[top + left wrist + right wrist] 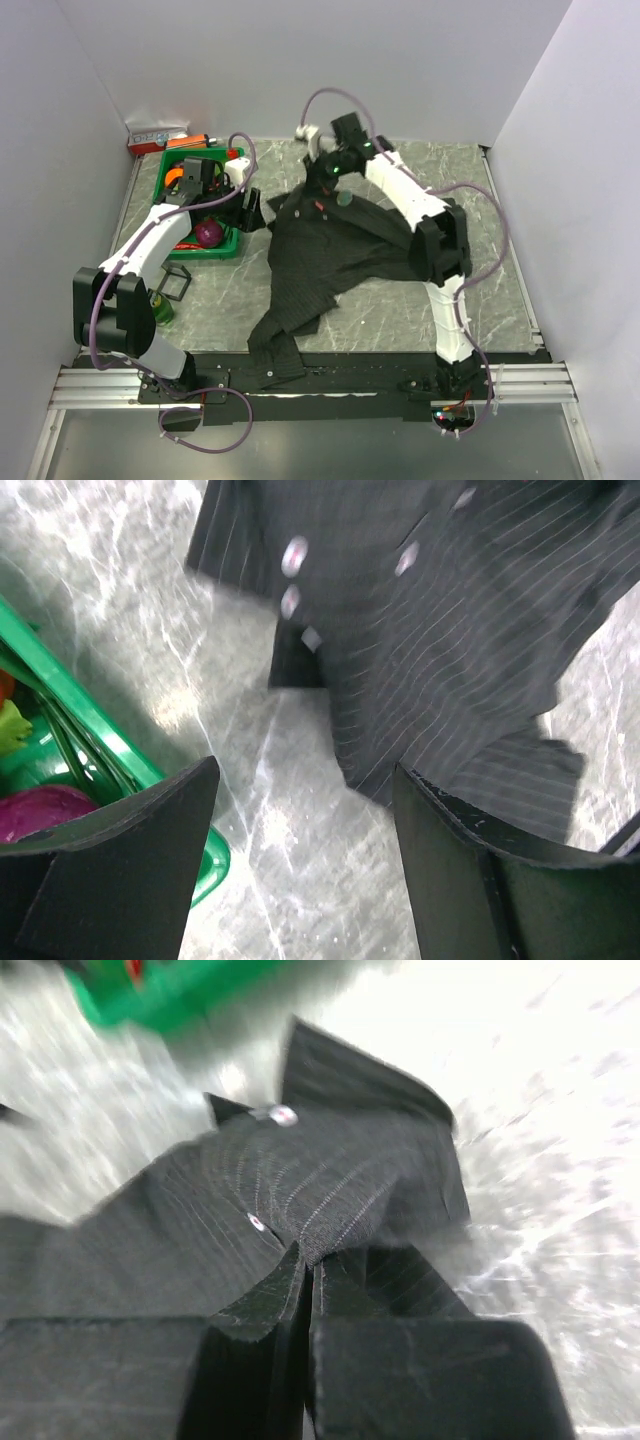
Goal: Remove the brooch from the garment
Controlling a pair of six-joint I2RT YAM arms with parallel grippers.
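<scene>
The dark pinstriped garment [320,255] lies crumpled mid-table. The brooch [320,207] is a tiny red spot on its upper part. My right gripper [327,185] hangs just behind the brooch and is shut on a raised fold of the garment [330,1200]. Its fingertips [285,1280] are pressed together. A tiny pale, red-centred spot [257,1222], blurred, sits on the cloth just left of them. My left gripper [249,205] is open and empty over bare table at the garment's left edge [450,630], its fingertips well above the cloth. Pale buttons [294,555] show there.
A green basket [225,245] holding a purple ball [209,233] and orange items stands at the left, close to my left gripper; its rim shows in the left wrist view [110,755]. A red-and-white box [155,135] lies at the back left. A small black frame [175,283] lies near the left arm.
</scene>
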